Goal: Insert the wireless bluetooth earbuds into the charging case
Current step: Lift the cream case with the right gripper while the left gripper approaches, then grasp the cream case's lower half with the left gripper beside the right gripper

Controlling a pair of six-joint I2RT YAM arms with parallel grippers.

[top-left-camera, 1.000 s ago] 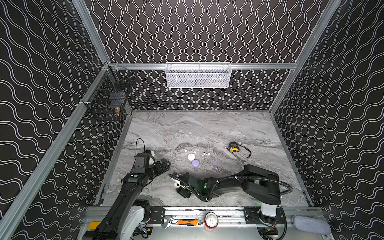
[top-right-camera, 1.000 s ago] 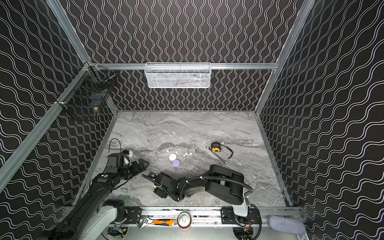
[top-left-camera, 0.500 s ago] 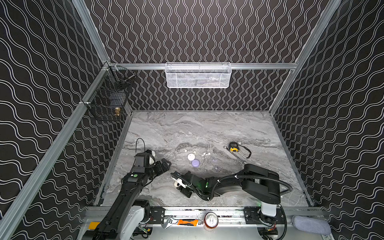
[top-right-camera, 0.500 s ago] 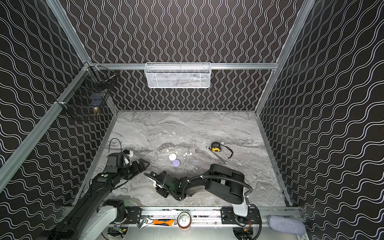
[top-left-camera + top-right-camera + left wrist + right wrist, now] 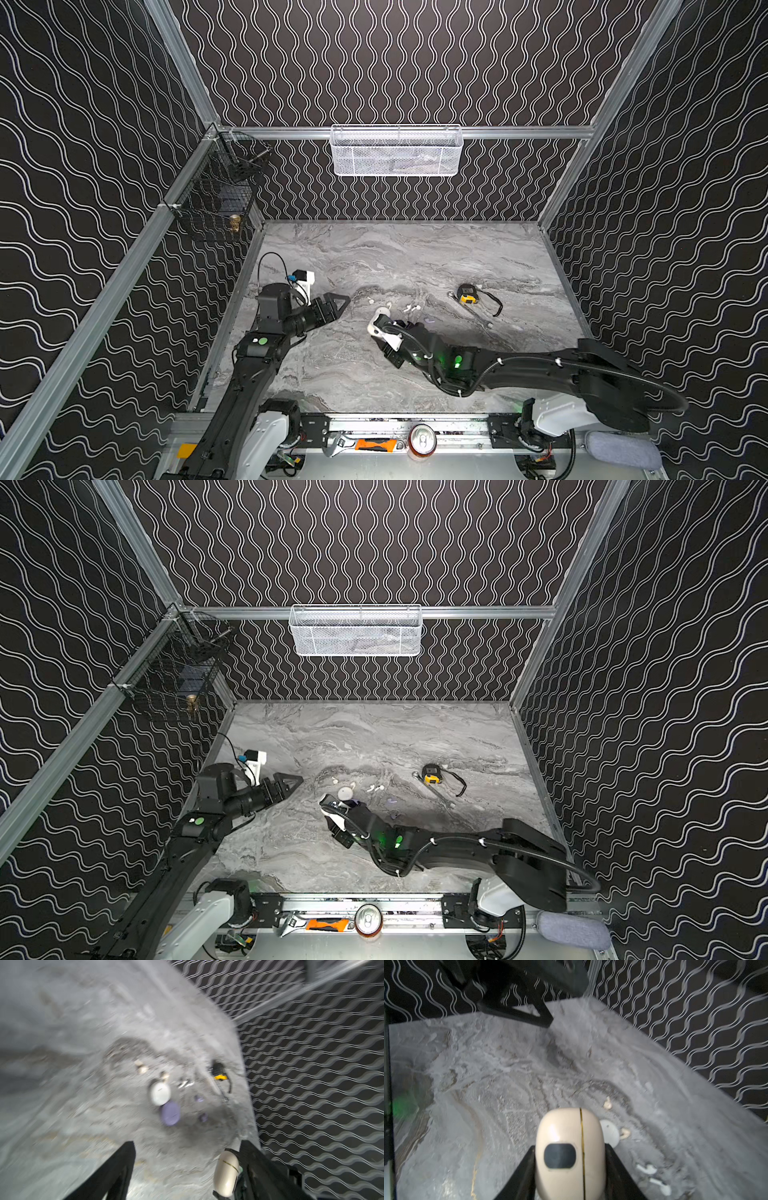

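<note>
Your right hand [image 5: 569, 1149] clamps cream case [image 5: 569, 1126], lid shut; left hand [image 5: 186, 1144] spread, empty. Earbuds [image 5: 625, 1133] loose on surface [image 5: 488, 1084] near white case [image 5: 609, 1132]. Watch: smooth case may slip when you pry lid.

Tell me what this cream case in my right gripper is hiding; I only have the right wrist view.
Observer: A lilac case lies on the table right beside the white case, behind what you are holding.
Operator: Find its earbuds.
Observer: A lilac earbud and a second lilac earbud lie loose on the table, apart from the lilac case, on its side away from the left gripper's fingers.
</note>
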